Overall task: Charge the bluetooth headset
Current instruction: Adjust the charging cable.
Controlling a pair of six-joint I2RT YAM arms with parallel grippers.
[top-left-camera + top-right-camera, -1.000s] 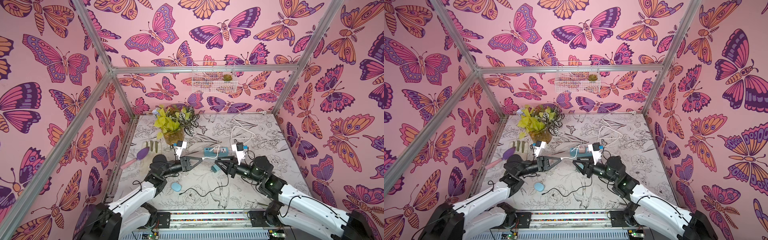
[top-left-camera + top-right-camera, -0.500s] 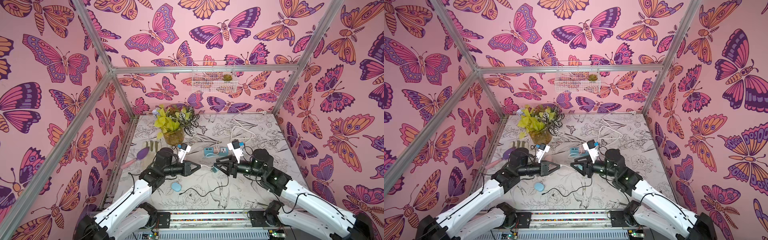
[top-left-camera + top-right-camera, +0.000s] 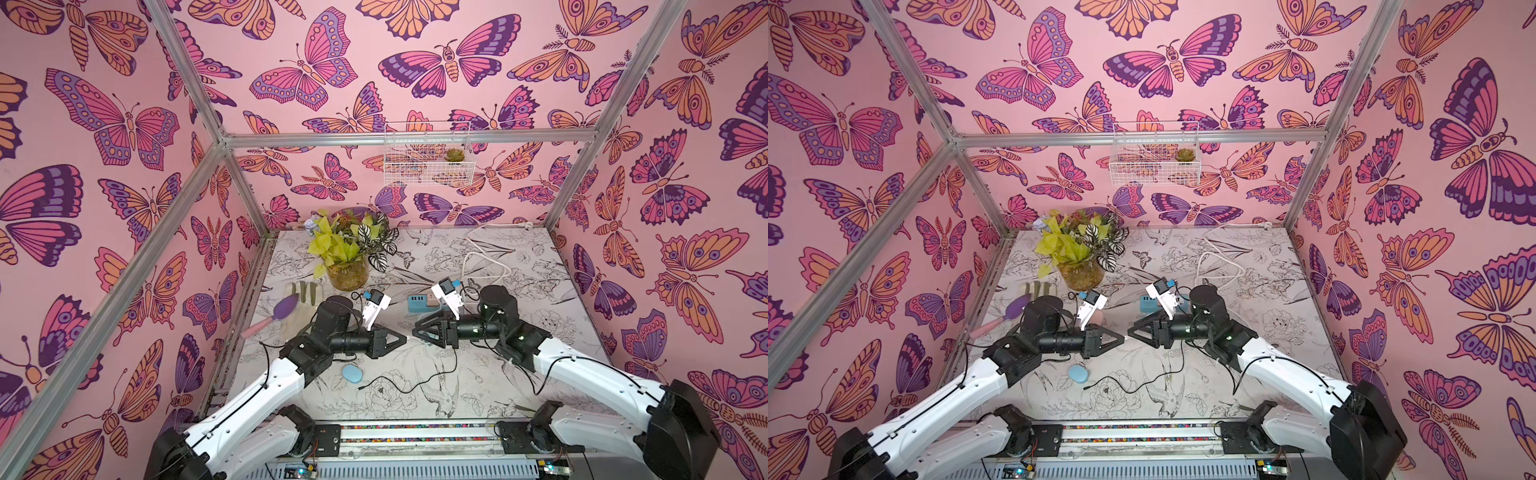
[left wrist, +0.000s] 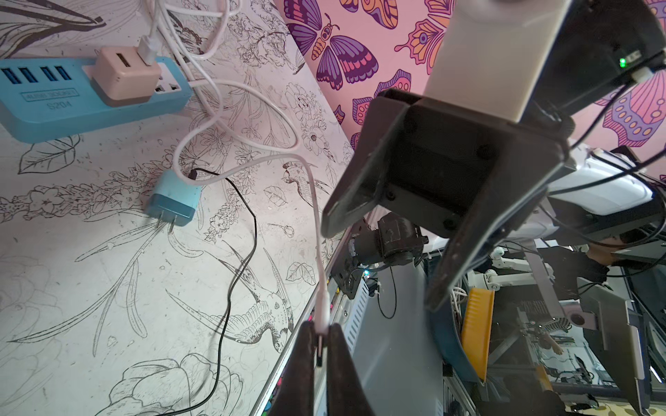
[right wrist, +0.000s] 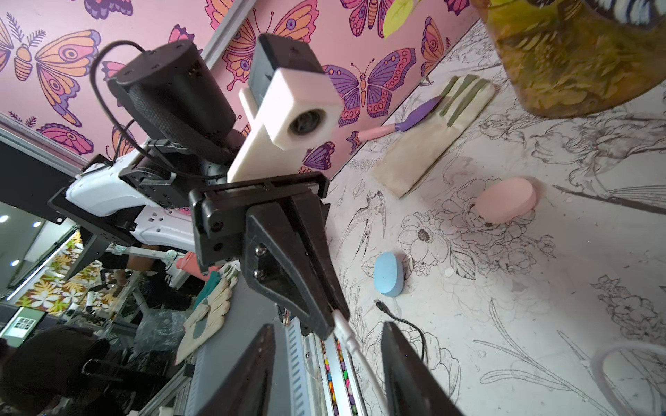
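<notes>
over floral tabletop (image 3: 490,390), left jaws pinch white cable (image 4: 323,317); right jaws stand apart.

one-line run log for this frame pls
left gripper: shut on white cable plug | right gripper: open, facing left gripper | blue headset case: on table, nothing plugged in
</notes>
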